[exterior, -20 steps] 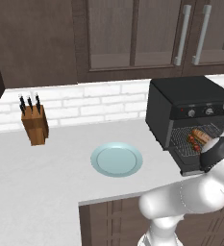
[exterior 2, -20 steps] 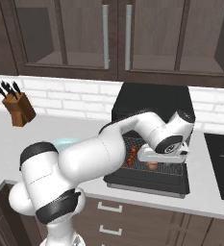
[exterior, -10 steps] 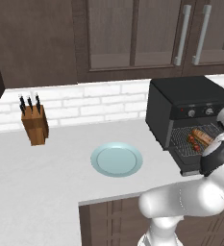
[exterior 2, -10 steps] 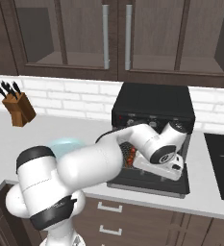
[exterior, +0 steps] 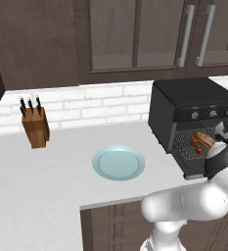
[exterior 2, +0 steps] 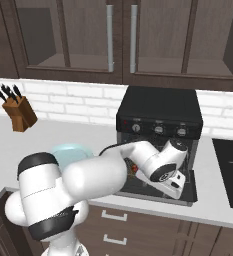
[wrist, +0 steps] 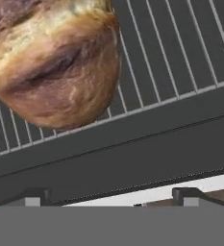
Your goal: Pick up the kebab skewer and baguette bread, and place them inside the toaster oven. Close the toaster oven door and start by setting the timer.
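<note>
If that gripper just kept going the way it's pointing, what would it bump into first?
Probably the open door of the toaster oven. The open gripper looks down at it, with the baguette bread lying just off to one side. Depth is hard to judge.

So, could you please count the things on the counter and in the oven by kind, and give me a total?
Ovens: 1, the toaster oven
Plates: 1, the plate
Knife blocks: 1, the knife block
Breads: 1, the baguette bread
Skewers: 1, the kebab skewer
Total: 5
</note>
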